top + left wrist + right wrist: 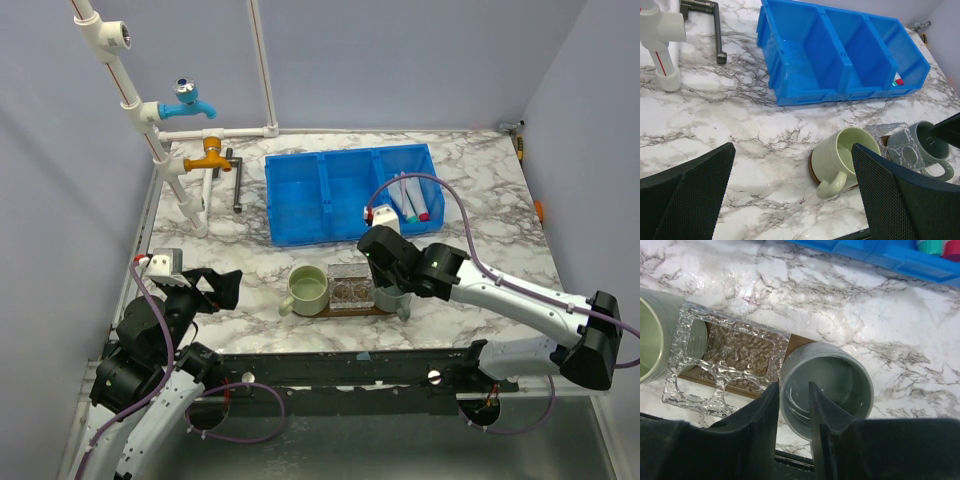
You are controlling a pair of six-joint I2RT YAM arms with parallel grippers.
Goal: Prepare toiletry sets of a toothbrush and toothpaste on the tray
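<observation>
**A:** Where are the toiletry sets (408, 198)?

**B:** In the blue bin (297, 195), which sits mid-bench toward the far edge. They lie in its right-hand compartment: slim pink and light-blue sticks with pale tubes beside them. The other two compartments show only blue plastic.

**A:** And the tray (801, 342)?

**B:** It is along the near edge of the bench (480, 180), about the middle. It is dark-brown wood and mostly covered. A green cup (308, 288) stands on its left end and a clear holder (349, 285) with round cut-outs in the middle. A grey mug (855, 390) is at its right end, just beside the holder. No brush or tube is on it.

**A:** What is the right claw (793, 387) doing?

**B:** It is down at the grey mug, on the side nearest the holder. The wrist view shows one finger outside the mug's wall and the other inside. They are partly apart, with a gap wider than the rim between them, so it straddles the rim without pinching it.

**A:** And the left claw (222, 288)?

**B:** It is spread wide with nothing between the fingers. It hangs over the near-left corner of the bench, well apart from the tray and pointing toward the green cup.
</observation>
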